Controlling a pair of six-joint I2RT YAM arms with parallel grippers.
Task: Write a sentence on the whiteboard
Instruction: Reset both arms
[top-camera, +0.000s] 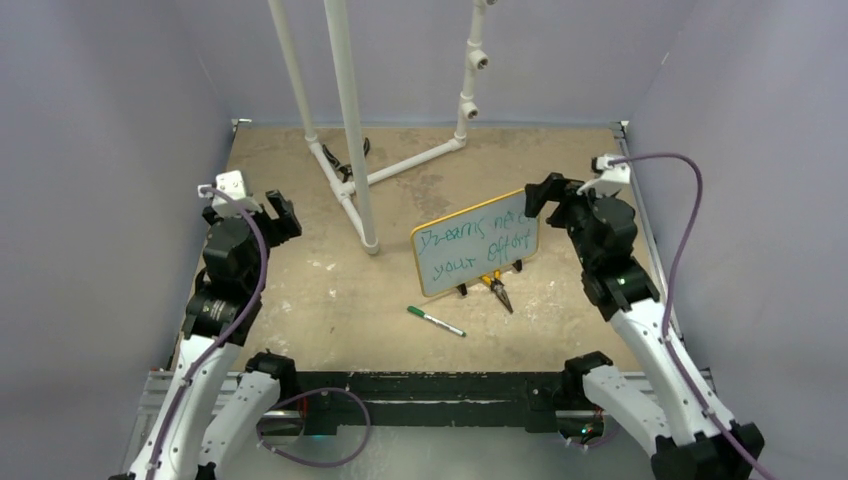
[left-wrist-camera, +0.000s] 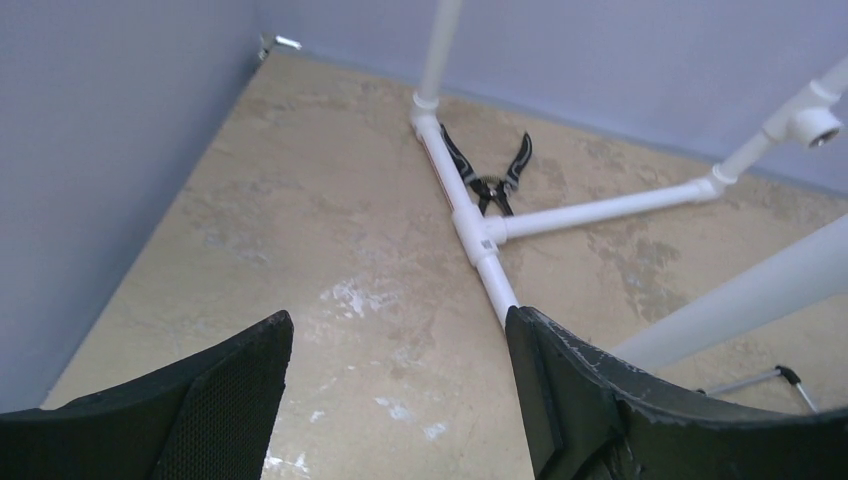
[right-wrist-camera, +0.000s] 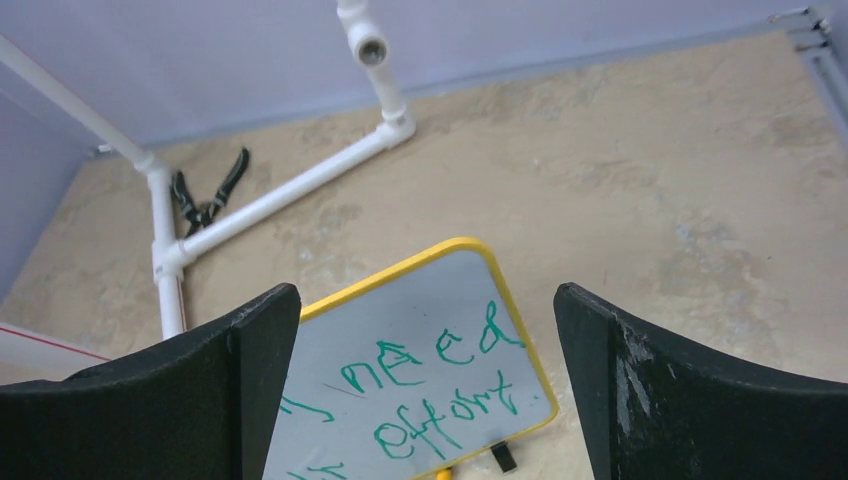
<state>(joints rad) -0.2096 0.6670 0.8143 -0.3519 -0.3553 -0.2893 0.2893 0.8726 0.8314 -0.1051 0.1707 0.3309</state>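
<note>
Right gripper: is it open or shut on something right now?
Open. The right gripper shows its fingers wide apart in the wrist view, the whiteboard visible beyond the gap, not gripped.

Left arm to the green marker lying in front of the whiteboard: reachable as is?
Probably yes. The left pincer is open and empty, and only bare table lies between it and the green marker. The white pipe frame stands farther back, off that path; the whiteboard is behind the marker.
</note>
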